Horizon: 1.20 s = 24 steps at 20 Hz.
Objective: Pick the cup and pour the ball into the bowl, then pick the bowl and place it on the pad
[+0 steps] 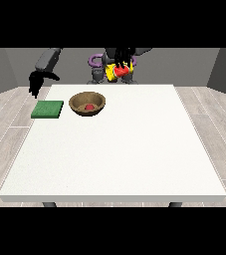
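The brown bowl point(87, 104) serves as the landmark: it sits on the white counter point(119, 149) toward the far edge, left of the counter's middle as the view shows it. It is round with a thick, wood-toned rim and a darker inside, and a small red ball point(89, 106) lies at its bottom. Just beside the bowl, toward the view's left, lies the pad point(48, 109), a flat dark green square resting on the counter, near the bowl but not touching it. Beyond the bowl and to its right, raised above the counter's far edge in front of the robot's torso, the hand at the view's right point(123, 61) is wrapped round a yellow and red cup point(122, 71), which shows as a small yellow and red shape below the black fingers; whether the cup is upright or tilted cannot be told. Beyond the pad, to the left of the bowl, the hand at the view's left point(37, 82) hangs over the counter's far corner with its fingers pointing down and relaxed, holding nothing.
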Each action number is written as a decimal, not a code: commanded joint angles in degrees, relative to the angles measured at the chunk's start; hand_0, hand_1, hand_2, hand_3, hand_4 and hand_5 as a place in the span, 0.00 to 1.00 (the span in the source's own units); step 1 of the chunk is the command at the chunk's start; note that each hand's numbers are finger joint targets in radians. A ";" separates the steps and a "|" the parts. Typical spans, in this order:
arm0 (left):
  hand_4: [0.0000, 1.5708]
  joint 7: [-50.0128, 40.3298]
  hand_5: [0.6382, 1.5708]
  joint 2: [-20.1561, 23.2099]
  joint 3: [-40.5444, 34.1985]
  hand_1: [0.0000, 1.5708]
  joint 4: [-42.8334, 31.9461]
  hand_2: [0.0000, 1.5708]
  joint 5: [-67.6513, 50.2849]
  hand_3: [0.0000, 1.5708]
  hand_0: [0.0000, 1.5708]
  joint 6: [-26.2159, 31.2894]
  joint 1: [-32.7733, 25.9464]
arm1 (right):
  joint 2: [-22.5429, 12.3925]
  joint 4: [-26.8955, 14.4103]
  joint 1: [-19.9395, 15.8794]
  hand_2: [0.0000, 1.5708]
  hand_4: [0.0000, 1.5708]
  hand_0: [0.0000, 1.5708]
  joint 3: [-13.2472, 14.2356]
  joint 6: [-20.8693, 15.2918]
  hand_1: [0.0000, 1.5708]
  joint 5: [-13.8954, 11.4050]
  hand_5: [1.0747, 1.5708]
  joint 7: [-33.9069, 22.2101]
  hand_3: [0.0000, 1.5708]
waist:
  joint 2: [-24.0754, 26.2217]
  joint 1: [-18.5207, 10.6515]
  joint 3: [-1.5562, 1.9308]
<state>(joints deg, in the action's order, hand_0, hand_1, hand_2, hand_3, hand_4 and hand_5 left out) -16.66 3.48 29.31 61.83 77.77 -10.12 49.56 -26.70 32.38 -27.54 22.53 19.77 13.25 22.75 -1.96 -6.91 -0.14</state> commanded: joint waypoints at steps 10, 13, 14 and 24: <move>0.52 19.37 0.98 -0.71 -24.24 0.69 7.41 0.69 -39.44 0.58 0.69 -5.33 -10.43 | 2.00 2.62 -2.04 0.00 0.19 0.00 1.84 -2.08 0.00 2.65 1.00 0.94 0.00 | -12.02 -4.05 -0.07; 0.53 22.52 0.97 -3.35 -28.34 0.33 6.99 0.00 -48.76 0.00 0.33 -6.10 -9.07 | 3.34 4.46 -4.94 0.00 0.25 0.00 0.84 -2.10 0.00 2.94 1.00 -0.70 0.00 | -15.22 -0.98 -0.14; 0.53 25.16 0.99 -2.98 -30.30 0.18 6.52 0.00 -50.98 0.00 0.18 -3.49 -9.61 | 3.30 4.76 -4.11 0.00 0.25 0.00 1.04 -1.97 0.00 3.17 1.00 -0.41 0.00 | -15.25 -1.02 -0.07; 0.00 34.51 0.95 -2.14 -34.62 0.00 -2.67 0.00 -60.35 0.00 0.00 -2.28 -17.06 | 11.12 8.29 -1.82 0.00 0.00 0.00 -6.86 -4.23 0.00 -0.98 0.95 -2.85 0.00 | -9.33 6.42 0.12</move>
<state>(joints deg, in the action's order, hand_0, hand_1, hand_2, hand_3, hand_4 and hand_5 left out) 14.67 0.86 -3.10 62.28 19.96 -12.97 34.75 -17.45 39.70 -31.11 17.83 15.11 13.19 19.98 -13.32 -3.08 -0.07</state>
